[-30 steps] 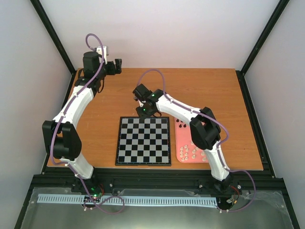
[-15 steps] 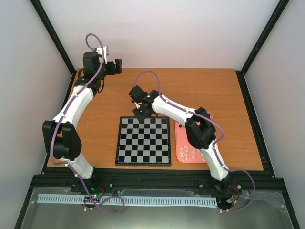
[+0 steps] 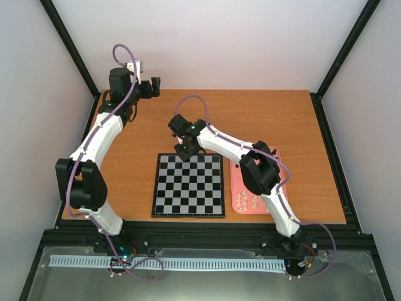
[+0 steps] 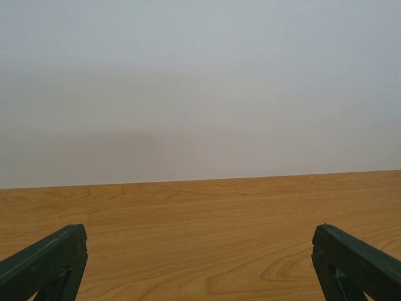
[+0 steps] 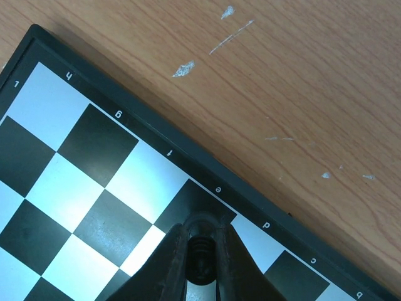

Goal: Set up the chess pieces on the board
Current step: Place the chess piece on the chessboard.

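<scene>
The board [image 3: 188, 185], black and silvery-grey checks, lies flat at mid-table. My right gripper [image 3: 185, 150] hovers over its far edge. In the right wrist view the right gripper [image 5: 202, 252] is shut on a tiny black chess piece [image 5: 202, 257], just above the black edge square marked e on the board [image 5: 94, 163]. The piece's base shows between the dark fingers [image 5: 174, 260]. My left gripper [image 3: 155, 86] sits at the table's far left corner; in its own view the left gripper [image 4: 200, 276] stands open over bare wood, facing the wall.
A pink tray [image 3: 240, 185] lies right of the board, partly under the right arm, with cream-white pieces [image 3: 252, 201] at its near end. Black frame posts stand at the table's corners. White scuffs [image 5: 185, 68] mark the wood beyond the board.
The right arm has swung a little to the left along the board's far edge, carrying the black piece. The left arm has not moved.
</scene>
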Controlling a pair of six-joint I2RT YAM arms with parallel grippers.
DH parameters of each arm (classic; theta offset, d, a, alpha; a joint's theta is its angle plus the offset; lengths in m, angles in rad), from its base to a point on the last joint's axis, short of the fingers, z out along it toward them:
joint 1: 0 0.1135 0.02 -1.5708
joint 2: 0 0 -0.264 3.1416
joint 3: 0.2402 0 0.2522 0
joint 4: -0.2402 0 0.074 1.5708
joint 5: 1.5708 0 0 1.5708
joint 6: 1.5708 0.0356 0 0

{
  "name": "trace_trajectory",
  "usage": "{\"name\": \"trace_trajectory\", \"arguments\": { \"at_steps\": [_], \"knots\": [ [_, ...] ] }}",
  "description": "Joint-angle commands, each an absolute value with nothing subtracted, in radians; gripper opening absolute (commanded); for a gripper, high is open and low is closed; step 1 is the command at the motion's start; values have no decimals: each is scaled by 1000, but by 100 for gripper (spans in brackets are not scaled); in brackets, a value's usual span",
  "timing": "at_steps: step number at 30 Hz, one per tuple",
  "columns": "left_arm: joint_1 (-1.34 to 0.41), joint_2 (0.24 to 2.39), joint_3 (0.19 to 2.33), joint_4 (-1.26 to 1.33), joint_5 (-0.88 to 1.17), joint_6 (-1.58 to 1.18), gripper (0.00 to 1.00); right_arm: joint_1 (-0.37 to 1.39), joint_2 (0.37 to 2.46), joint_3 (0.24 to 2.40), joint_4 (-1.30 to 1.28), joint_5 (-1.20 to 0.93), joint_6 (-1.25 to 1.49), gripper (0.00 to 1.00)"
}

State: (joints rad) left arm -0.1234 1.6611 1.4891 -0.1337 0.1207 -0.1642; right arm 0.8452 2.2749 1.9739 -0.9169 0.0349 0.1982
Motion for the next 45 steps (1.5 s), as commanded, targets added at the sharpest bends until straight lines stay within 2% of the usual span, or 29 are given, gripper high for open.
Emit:
{"name": "trace_trajectory", "arguments": {
  "at_steps": [1,45],
  "knots": [
    [-118,1644,1497,-109,131,-173,100,856,2288,2002,-921,39,186,7],
    [-118,1660,1499,-106,133,-169,100,846,2333,2020,-914,27,182,7]
  ]
}}
